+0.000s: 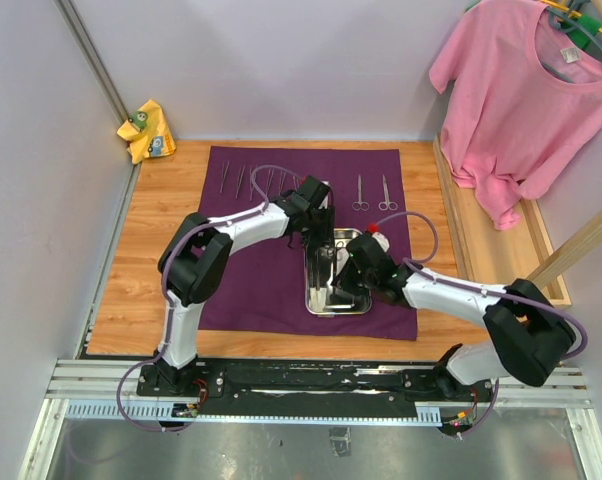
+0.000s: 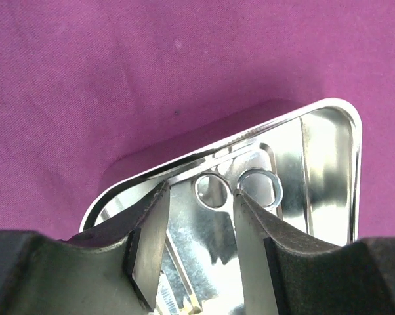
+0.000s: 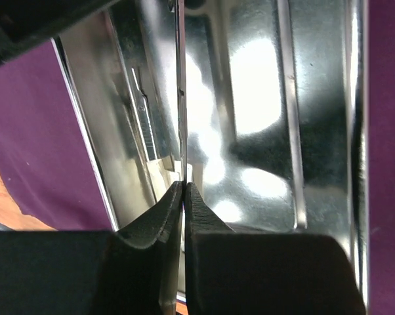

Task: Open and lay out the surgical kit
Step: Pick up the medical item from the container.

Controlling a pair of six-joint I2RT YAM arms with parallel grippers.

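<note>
Right gripper (image 3: pixel 184 187): jaws pinched fully together, tips clamped on a slim metal instrument (image 3: pixel 182 98). I see it edge-on, running straight away from the tips over the tray floor. Can't tell from that view if it's forceps or scissors

Left gripper (image 2: pixel 201 197): jaws partway apart, nothing gripped. Two ring handles (image 2: pixel 210 190) sit in the gap just past my fingers (image 2: pixel 148 243), one ring partly behind a finger. Can't tell whether they belong to the piece my right is holding

Both sets of tips are over the steel tray (image 2: pixel 342 108). Left is at its far end, right comes in from its right side

The tray sits on the purple cloth wrap (image 1: pixel 251 290), right of the cloth's middle, long side pointing away from my bases. The cloth is spread flat on the wooden table (image 1: pixel 146 270)

Along the cloth's far edge:
- slim tools (image 1: pixel 224 178) laid side by side on the left, row partly hidden by my left arm
- two ring-handled pieces (image 1: pixel 361 192) on the right, beyond the tray's far end, not touching it

Yellow rag (image 1: pixel 146 130) is at the far left corner. Pink T-shirt (image 1: pixel 521 100) hangs at the right
</note>
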